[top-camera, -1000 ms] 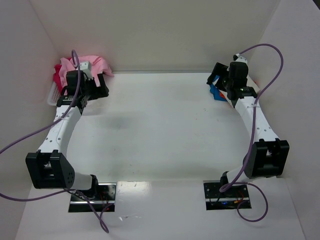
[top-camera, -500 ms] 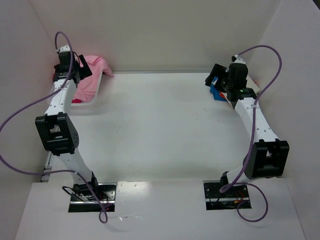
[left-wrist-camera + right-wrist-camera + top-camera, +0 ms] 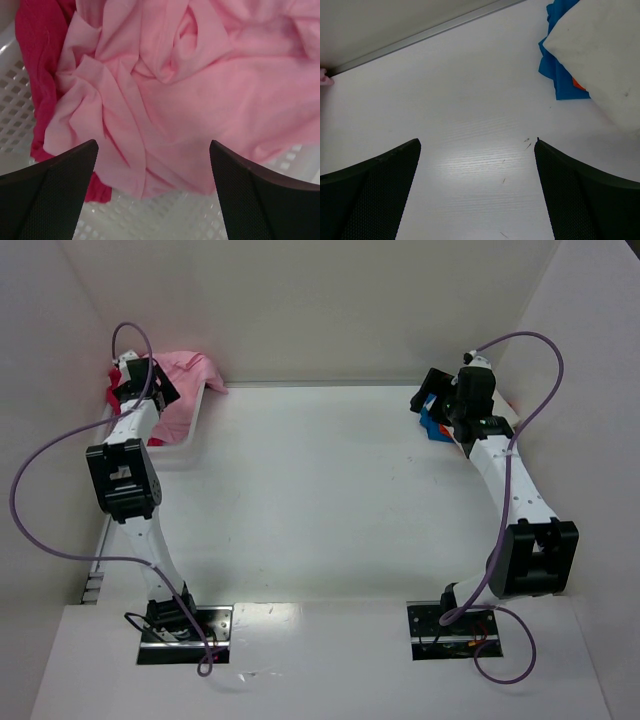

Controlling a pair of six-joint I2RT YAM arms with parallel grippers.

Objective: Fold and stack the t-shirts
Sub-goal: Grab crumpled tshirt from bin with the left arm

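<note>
1. Left tool (image 3: 152,145) hangs wide over the pink shirt (image 3: 200,90), beside the red shirt (image 3: 35,40), in the far-left basket (image 3: 15,105).
2. Right tool (image 3: 477,142), wide and empty, hangs over the counter (image 3: 460,110) near the white shirt (image 3: 600,55) on the blue shirt (image 3: 557,70).

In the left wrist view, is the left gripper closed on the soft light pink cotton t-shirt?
No, the left gripper is open, its fingers wide apart over the soft light pink cotton t-shirt.

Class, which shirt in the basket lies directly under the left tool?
The light pink shirt, crumpled centrally; the magenta-red shirt lies aside, partly beneath it.
</note>
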